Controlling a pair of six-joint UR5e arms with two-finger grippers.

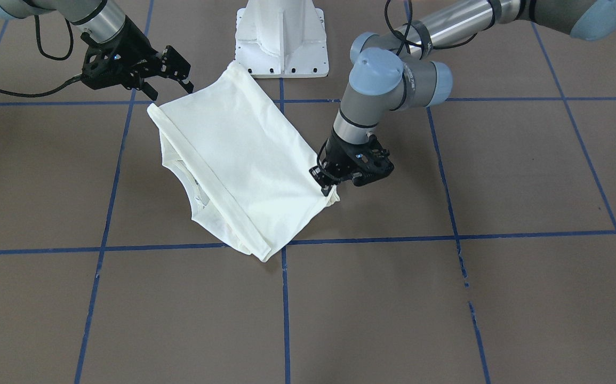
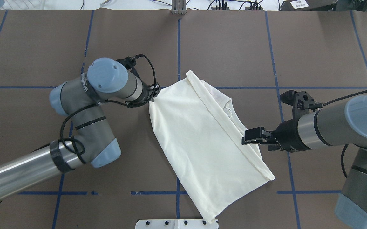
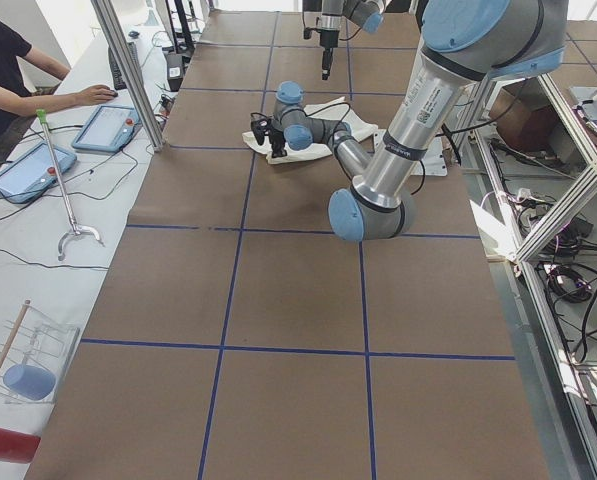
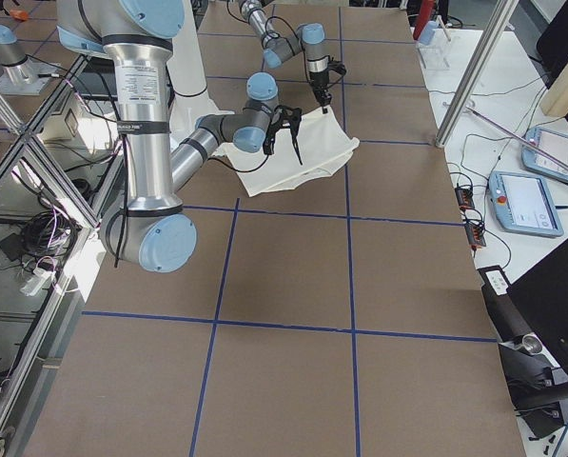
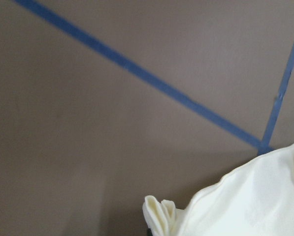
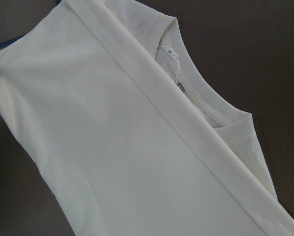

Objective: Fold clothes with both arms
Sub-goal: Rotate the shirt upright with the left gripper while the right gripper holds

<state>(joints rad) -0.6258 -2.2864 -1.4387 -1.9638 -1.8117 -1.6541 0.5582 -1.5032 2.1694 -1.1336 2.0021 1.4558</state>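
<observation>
The cream T-shirt (image 1: 238, 160) lies folded on the brown table, plain side up, a folded band running along one long edge. Its neckline (image 6: 211, 113) with a small label peeks out beside that band. My left gripper (image 1: 330, 188) is down at the shirt's left corner and shut on it; the left wrist view shows that corner (image 5: 156, 216) bunched up. My right gripper (image 1: 172, 88) hovers open above the shirt's band edge (image 2: 234, 140), touching no cloth. The print is hidden.
The white pedestal base (image 1: 282, 42) stands just behind the shirt's near corner. Blue tape lines (image 2: 178, 47) cross the table. A person (image 3: 8, 60) sits at a side desk with tablets (image 4: 526, 200) beyond the table's far edge.
</observation>
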